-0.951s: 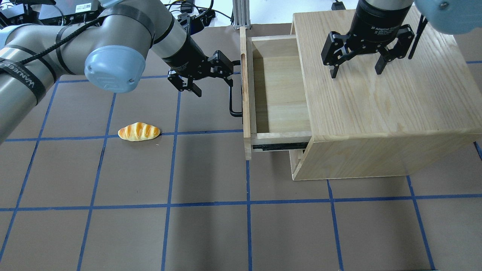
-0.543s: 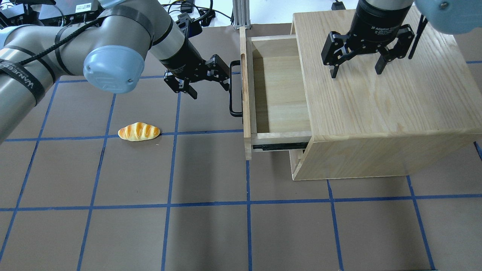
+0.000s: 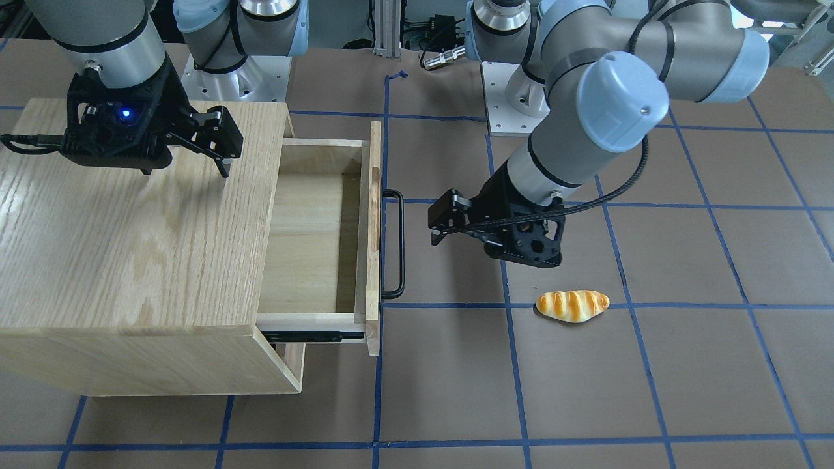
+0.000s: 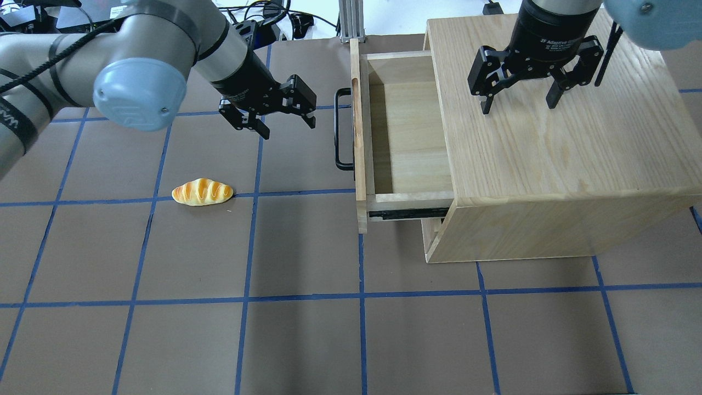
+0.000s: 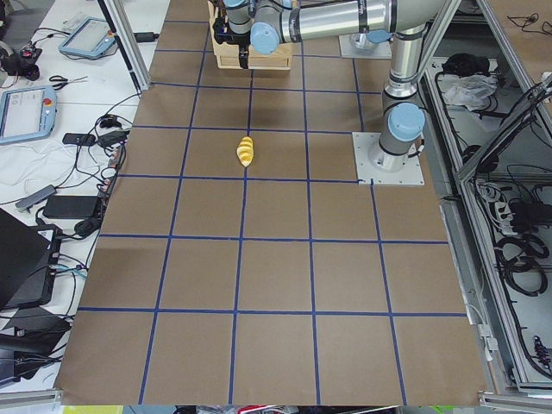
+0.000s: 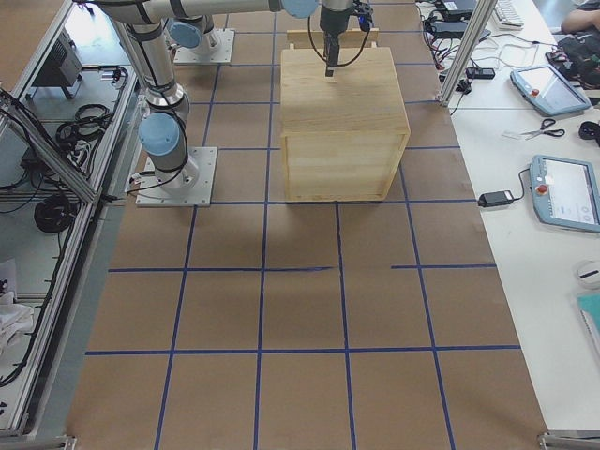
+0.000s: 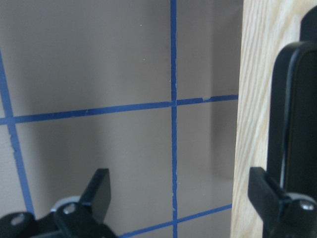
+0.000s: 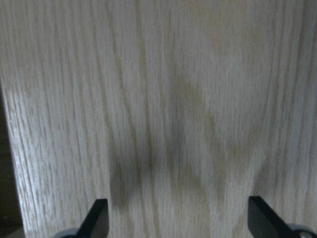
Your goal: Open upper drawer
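The upper drawer [image 4: 408, 131] stands pulled well out of the oak cabinet [image 4: 548, 148], its inside empty. Its black bar handle [image 4: 341, 129] is free. My left gripper [image 4: 287, 126] is open and empty, a short way left of the handle and not touching it. In the left wrist view the drawer's front panel [image 7: 252, 99] and handle [image 7: 294, 114] lie at the right, behind one of my open fingers [image 7: 267, 191]. My right gripper [image 4: 519, 104] is open and empty just above the cabinet top. The front view shows the drawer [image 3: 313, 241] open too.
A toy bread roll [image 4: 203, 192] lies on the brown mat left of the drawer, on a blue tape line; it also shows in the front view [image 3: 572, 305]. The right wrist view shows only the cabinet's wood top [image 8: 173, 99].
My left gripper has drawn back to the left, away from the drawer handle. The drawer, the bread and my right gripper have not moved.
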`<act>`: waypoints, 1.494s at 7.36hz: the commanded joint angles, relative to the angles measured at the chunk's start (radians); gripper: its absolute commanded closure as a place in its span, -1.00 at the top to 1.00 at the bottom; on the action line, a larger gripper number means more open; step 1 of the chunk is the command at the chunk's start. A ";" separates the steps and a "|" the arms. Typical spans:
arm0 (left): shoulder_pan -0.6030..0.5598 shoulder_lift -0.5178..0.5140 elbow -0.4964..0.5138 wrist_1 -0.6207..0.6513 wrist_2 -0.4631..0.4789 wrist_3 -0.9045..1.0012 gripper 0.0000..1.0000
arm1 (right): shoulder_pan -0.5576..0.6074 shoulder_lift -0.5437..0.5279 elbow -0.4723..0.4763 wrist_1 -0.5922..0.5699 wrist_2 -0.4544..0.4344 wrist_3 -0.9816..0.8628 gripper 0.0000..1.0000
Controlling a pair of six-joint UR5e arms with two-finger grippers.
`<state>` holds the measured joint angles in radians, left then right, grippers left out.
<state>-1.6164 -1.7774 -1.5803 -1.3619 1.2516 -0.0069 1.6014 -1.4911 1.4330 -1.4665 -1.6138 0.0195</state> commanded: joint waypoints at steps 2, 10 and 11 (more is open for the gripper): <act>0.115 0.094 0.098 -0.236 0.286 0.148 1.00 | 0.000 0.000 0.000 0.000 0.000 0.000 1.00; 0.075 0.162 0.140 -0.276 0.364 0.116 1.00 | -0.001 0.000 0.000 0.000 0.000 0.000 1.00; 0.073 0.161 0.140 -0.276 0.358 0.116 1.00 | -0.002 0.000 0.000 0.000 0.000 -0.001 1.00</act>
<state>-1.5408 -1.6173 -1.4393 -1.6399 1.6138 0.1100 1.6004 -1.4910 1.4328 -1.4665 -1.6138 0.0197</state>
